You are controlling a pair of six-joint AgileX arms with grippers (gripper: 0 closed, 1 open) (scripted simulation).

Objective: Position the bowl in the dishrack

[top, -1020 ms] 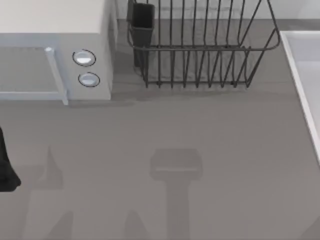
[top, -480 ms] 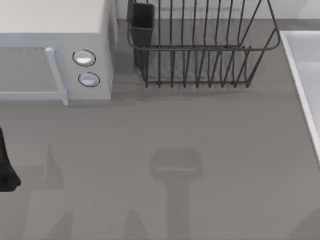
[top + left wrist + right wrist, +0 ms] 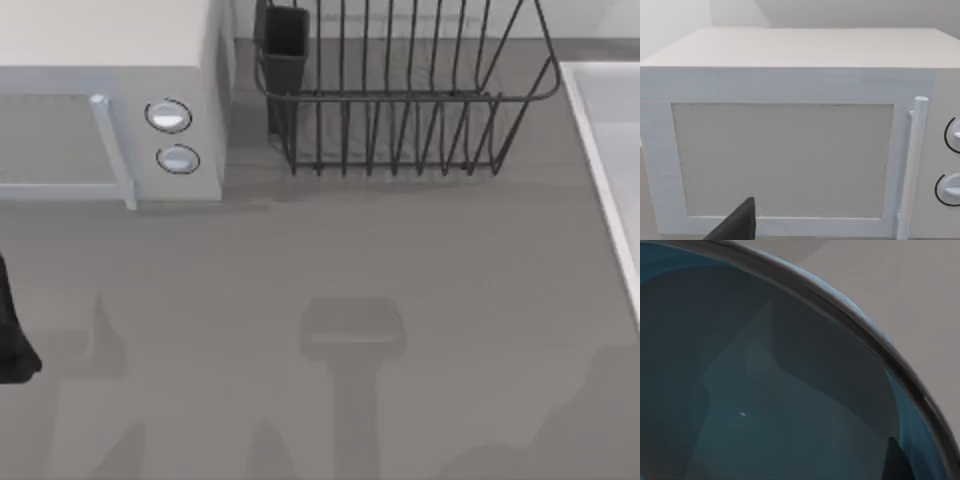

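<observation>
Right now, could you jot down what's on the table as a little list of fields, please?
Table: grey top
Dishrack: dark wire rack at the back, nothing visible inside it
Cutlery cup: dark, at the rack's left corner
Microwave: pale grey, back left, door shut, two round knobs
Tray: pale edge at the table's right
Bowl: blue, dark rim, close under the right wrist camera
Left arm: dark part at the left edge of the top view, facing the microwave
Task status: bowl not yet in the dishrack
</observation>
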